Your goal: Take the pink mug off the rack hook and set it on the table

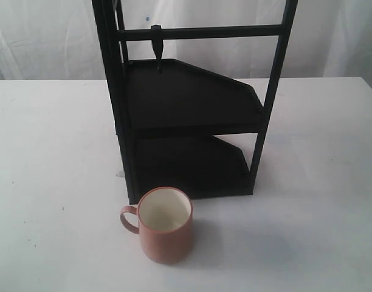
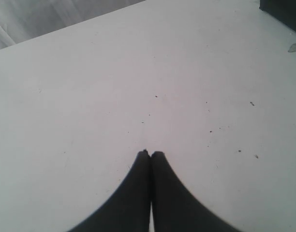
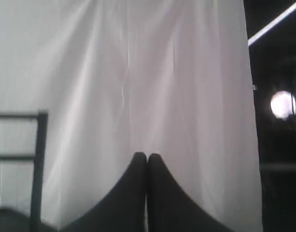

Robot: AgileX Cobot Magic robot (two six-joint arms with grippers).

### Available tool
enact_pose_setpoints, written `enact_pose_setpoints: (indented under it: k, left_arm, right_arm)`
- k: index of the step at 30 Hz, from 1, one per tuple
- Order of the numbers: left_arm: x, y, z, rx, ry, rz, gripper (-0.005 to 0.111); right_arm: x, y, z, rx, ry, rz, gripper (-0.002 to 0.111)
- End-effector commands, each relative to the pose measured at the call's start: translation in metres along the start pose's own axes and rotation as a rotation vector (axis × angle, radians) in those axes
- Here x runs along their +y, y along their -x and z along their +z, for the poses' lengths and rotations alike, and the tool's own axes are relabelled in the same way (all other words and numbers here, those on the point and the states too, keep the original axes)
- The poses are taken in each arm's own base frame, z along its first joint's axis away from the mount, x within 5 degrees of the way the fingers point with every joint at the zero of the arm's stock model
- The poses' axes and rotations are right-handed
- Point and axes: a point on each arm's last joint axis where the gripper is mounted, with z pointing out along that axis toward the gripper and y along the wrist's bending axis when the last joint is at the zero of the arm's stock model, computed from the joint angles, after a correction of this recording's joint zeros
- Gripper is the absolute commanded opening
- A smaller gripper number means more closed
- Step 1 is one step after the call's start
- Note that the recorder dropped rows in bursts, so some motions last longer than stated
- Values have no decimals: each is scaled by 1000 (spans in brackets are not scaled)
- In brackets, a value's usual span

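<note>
Finding the pink mug (image 1: pixel 168 237) standing upright on the table (image 1: pixel 307 194), at six o'clock from the rack (image 1: pixel 192 103) and just beside its front foot, with the handle (image 1: pixel 128 219) pointing to nine o'clock. Noting the rack hook (image 1: pixel 157 53) hanging bare under the top crossbar at twelve o'clock. Reading the left gripper (image 2: pixel 150 153) as pressed together with nothing between the tips, hovering over bare table; reading the right gripper (image 3: pixel 147 155) the same way, tips together and empty, facing the white curtain (image 3: pixel 138 72). Judging the task as looking done, so risking mostly self-inflicted trouble from here: sweeping an arm low through six o'clock and clipping the mug, tipping or sliding it; brushing the tall rack while pulling away and rocking it toward the mug sitting so near; going back in for a needless grasp and dragging the mug by its handle
</note>
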Motion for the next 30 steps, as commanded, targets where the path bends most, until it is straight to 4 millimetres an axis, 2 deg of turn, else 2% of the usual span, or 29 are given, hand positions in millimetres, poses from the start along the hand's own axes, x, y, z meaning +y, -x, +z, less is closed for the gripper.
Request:
enact_pose_setpoints:
  k: [1, 3, 6, 13, 30]
  left_arm:
    - [-1, 0, 0, -2, -8, -10, 0]
    - [-1, 0, 0, -2, -8, -10, 0]
    - [-1, 0, 0, -2, -8, -10, 0]
    - [-1, 0, 0, -2, -8, -10, 0]
    - [-1, 0, 0, -2, -8, -10, 0]
  right_arm:
    - [-7, -53, -10, 251, -61, -4, 0]
    - [-11, -62, -13, 361, -105, 29, 0]
    - [-11, -66, -15, 406, -105, 31, 0]
    - [-13, -86, -27, 666, -105, -56, 0]
    - [-13, -87, -27, 677, -85, -96, 0]
